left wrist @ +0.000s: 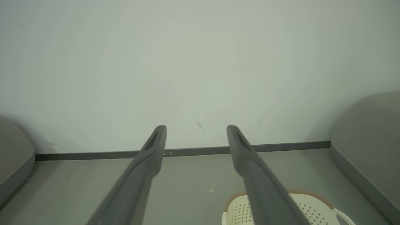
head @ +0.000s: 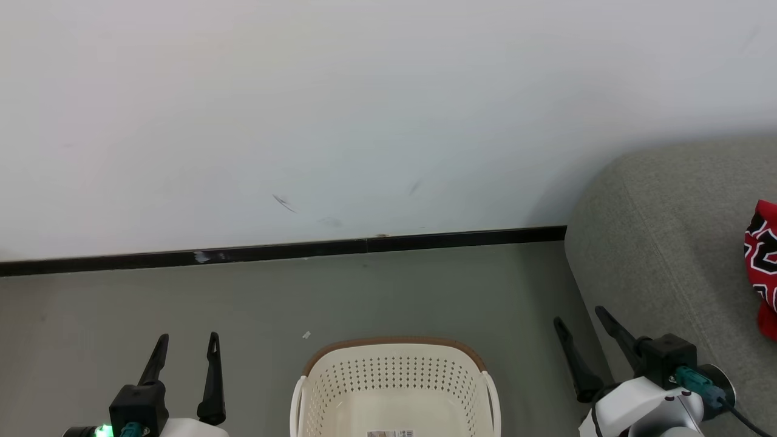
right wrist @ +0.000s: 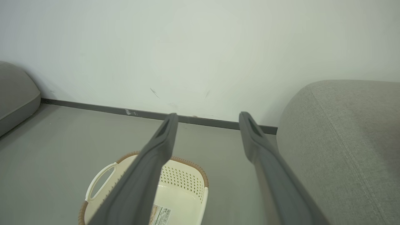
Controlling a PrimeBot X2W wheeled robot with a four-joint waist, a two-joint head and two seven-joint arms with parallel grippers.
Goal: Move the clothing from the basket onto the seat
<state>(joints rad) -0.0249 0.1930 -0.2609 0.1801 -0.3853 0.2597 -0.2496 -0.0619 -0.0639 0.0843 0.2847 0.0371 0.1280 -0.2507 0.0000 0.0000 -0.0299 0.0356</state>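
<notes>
The cream-white perforated basket (head: 394, 388) with a brown rim stands on the floor at the bottom centre; its visible inside holds a small label and no fabric. Red clothing (head: 763, 261) with black-and-white lettering lies on the grey seat (head: 661, 255) at the far right edge. My left gripper (head: 187, 345) is open at the lower left, above the floor beside the basket. My right gripper (head: 580, 317) is open at the lower right, by the seat's front edge. The basket (left wrist: 312, 211) also sits low right past my left fingers, and the basket (right wrist: 184, 190) lies to the left of my right gripper (right wrist: 207, 120), away from the seat (right wrist: 343, 140).
A white wall (head: 364, 109) with a black skirting strip (head: 303, 250) runs across behind the basket. Grey floor (head: 182, 297) stretches to the left. Another grey cushioned piece (right wrist: 15, 93) sits at the far left. A small white scrap (head: 306, 334) lies on the floor.
</notes>
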